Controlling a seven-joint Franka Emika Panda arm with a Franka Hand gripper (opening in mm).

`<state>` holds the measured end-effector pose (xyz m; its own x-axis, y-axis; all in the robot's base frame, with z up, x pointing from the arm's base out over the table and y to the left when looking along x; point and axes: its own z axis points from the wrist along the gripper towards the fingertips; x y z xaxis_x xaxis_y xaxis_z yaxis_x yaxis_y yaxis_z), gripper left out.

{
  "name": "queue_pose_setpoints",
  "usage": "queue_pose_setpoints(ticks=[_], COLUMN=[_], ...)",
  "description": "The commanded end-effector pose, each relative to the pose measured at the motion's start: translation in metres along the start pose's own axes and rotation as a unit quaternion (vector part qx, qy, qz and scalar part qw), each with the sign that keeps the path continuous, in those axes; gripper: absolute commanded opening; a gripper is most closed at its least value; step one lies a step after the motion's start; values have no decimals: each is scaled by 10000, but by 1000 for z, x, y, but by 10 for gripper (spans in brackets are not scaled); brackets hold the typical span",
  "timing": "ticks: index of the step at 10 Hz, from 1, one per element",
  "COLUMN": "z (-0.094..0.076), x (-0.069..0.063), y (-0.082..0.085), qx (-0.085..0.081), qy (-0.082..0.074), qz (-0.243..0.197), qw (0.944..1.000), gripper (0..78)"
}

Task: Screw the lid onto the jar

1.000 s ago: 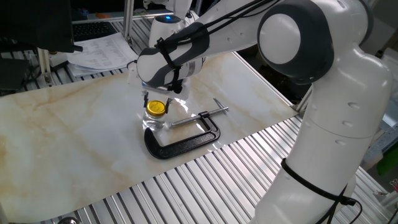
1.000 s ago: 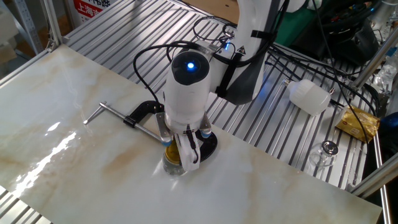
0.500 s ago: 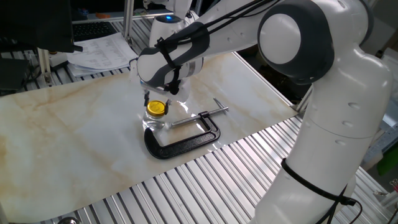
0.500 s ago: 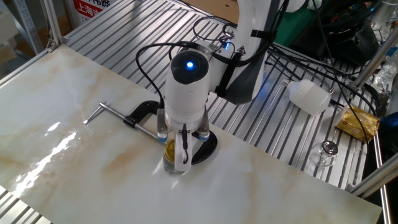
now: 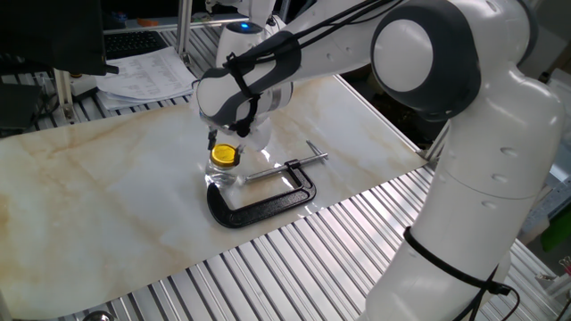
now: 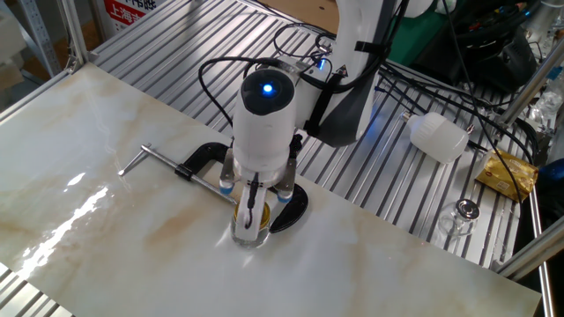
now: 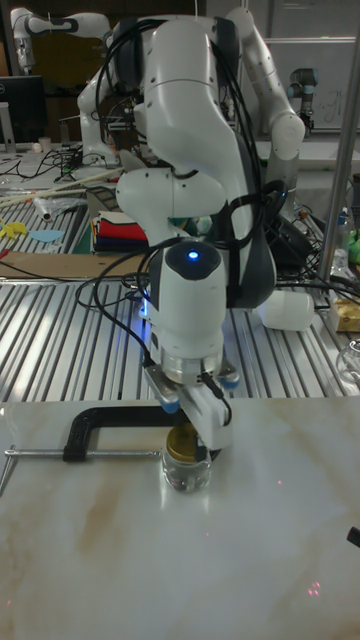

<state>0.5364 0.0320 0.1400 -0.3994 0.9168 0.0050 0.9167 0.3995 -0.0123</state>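
I'm hovering the gripper [image 6: 253, 214] right over the jar [image 6: 248, 232], which is standing on the worktop [image 5: 107, 196] touching the black C-clamp [image 5: 268, 196]. Lid [image 5: 224, 155] is sitting on the jar's mouth, looking level. Fingers [image 7: 213, 425] are straddling the lid, but I can't tell whether they're clamping it or released. My read: lid placed, tightening turns likely underway, seating unconfirmed. Counting one jar, one lid, one clamp
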Motion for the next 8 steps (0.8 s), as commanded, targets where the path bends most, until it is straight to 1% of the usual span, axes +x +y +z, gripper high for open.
queue_pose_setpoints(ticks=[1, 2, 4, 5, 6, 8], z=[-2, -2, -2, -2, -2, -2], x=[0, 0, 0, 0, 0, 0], y=[1, 1, 1, 1, 1, 1], qx=[-422, -579, -660, -694, -778, -812], qy=[-21, -31, -102, -101, -102, -102], qz=[2461, 2973, 3322, 3410, 3661, 3760], qw=[9683, 9530, 9408, 9375, 9273, 9230], gripper=[11, 11, 11, 11, 11, 11])
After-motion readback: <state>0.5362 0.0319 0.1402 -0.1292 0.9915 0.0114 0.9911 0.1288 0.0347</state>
